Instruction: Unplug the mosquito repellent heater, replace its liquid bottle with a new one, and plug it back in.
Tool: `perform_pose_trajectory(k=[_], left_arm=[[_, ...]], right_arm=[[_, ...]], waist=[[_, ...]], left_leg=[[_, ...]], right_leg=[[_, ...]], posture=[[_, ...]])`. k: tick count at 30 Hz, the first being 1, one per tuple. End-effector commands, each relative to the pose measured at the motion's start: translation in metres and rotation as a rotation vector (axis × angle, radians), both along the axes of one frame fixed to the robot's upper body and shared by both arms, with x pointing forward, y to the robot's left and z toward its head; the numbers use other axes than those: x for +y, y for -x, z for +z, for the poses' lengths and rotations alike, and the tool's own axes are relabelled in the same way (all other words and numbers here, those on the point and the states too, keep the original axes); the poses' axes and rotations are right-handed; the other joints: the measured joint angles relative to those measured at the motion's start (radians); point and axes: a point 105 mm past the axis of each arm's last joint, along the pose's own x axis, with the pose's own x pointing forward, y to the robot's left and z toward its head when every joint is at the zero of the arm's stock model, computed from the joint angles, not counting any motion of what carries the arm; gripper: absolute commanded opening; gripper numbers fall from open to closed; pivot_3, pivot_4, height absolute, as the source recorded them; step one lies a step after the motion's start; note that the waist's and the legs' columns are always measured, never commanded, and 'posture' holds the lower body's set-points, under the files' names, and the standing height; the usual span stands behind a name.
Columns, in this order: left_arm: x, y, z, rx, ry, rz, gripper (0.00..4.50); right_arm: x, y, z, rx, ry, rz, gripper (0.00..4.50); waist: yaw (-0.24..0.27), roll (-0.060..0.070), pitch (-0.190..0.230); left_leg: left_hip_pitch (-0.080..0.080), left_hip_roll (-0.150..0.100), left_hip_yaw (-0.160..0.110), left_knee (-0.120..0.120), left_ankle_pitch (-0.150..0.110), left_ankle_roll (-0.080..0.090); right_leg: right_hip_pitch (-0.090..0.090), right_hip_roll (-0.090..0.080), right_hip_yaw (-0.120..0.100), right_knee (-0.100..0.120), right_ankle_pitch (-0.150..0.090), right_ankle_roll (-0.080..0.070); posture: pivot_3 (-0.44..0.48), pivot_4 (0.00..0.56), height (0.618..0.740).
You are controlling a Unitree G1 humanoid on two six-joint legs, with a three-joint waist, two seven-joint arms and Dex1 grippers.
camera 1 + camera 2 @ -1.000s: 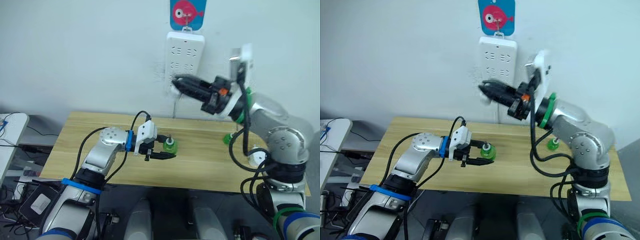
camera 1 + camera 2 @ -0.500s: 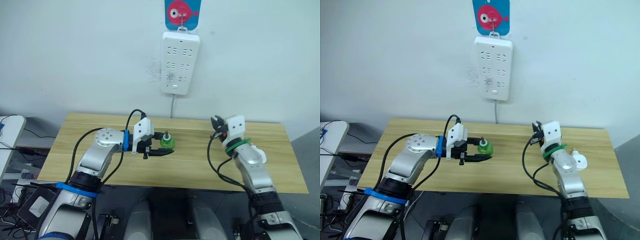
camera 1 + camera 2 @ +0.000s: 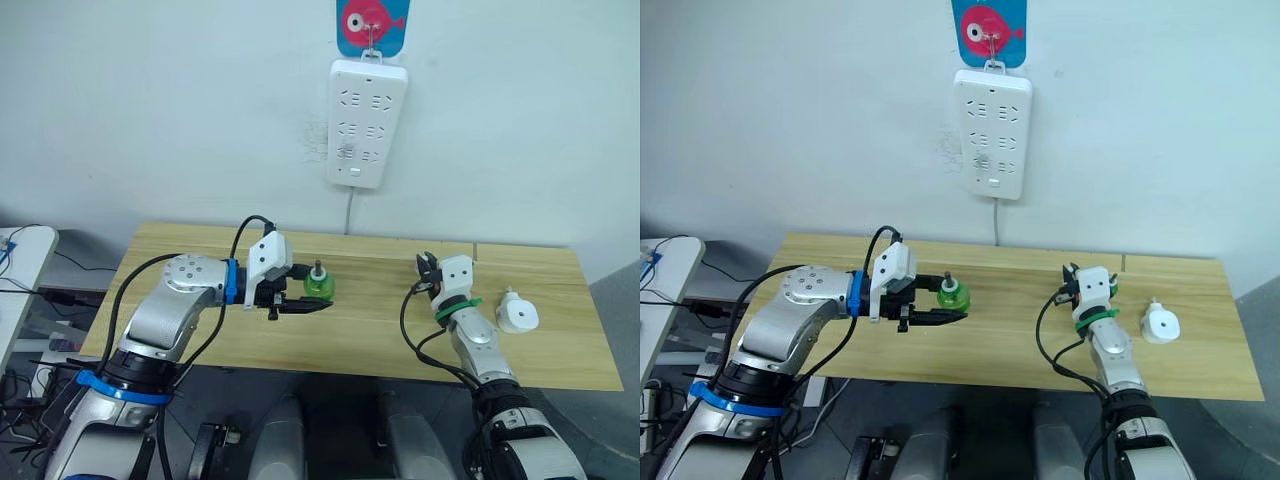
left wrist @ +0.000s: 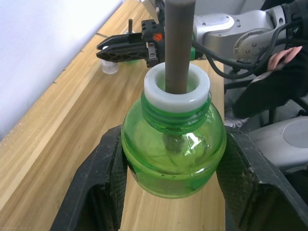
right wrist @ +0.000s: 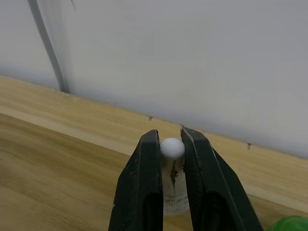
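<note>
Left pincer (image 3: 312,303) pinches a green bottle (image 3: 318,284), upright above the wooden worktop (image 3: 200,260). Right pincer (image 3: 424,264) sits low over the worktop, its fingers (image 5: 144,192) nearly together around a small clear cap (image 5: 172,195) with a white knob. Mosquito repellent heater (image 3: 518,313) lies unplugged near the right arm, well below the wall power strip (image 3: 366,122).

The power strip (image 3: 366,122) hangs on the wall above the surface (image 3: 360,340) with every socket bare and open air before it. Below, the left pincer (image 3: 305,300) closed on the green bottle (image 3: 318,285) blocks the middle of the surface, and the right pincer (image 3: 424,266), nearly closed around a small white-tipped piece (image 5: 172,148), stands near the back edge. Between them lies open wood; the mosquito repellent heater (image 3: 517,314) sits alone toward the right end.
</note>
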Motion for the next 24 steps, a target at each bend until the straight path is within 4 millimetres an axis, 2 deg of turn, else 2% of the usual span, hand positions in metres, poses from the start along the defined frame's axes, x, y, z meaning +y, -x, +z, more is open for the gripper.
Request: perform_pose_trajectory(k=[1,8,16,21,24], left_arm=[[-0.002,0.004,0.014,-0.045,0.016,-0.023,2.25],[-0.001,0.001,0.016,-0.052,0.009,-0.028,2.25],[-0.003,-0.001,0.017,-0.056,0.013,-0.032,2.25],[-0.007,-0.003,0.015,-0.064,0.032,-0.029,2.25],[-0.01,-0.006,0.014,-0.074,0.049,-0.023,2.25]], right_arm=[[-0.008,-0.004,0.003,-0.024,-0.002,-0.029,0.27],[-0.007,-0.008,-0.006,0.019,0.006,-0.028,0.27],[-0.003,-0.008,-0.002,0.001,0.02,-0.009,2.94],[0.004,-0.001,0.023,-0.103,0.082,0.072,2.94],[0.018,0.006,0.051,-0.166,0.096,0.178,2.94]], waist=[[0.002,0.0,0.0],[0.003,0.0,0.0],[0.003,0.0,0.0],[0.003,0.0,0.0],[0.003,0.0,0.0]], left_leg=[[0.0,0.0,0.0,0.0,0.0,0.0],[0.0,0.0,0.0,-0.001,0.0,0.0],[0.0,0.0,0.0,-0.001,0.0,0.0],[0.0,0.0,0.0,-0.001,0.0,0.0],[0.0,0.0,0.0,-0.001,0.0,0.0]], right_leg=[[0.0,0.0,0.0,0.0,0.0,0.0],[0.0,0.0,0.0,0.0,-0.001,-0.002],[0.0,0.0,0.0,0.0,-0.001,-0.002],[0.0,0.0,0.0,0.0,-0.001,-0.002],[0.0,0.0,0.0,0.0,-0.001,-0.002]], posture=[[0.146,0.33,0.74],[0.141,0.323,0.74],[0.129,0.316,0.74],[0.111,0.3,0.74],[0.094,0.286,0.74]])
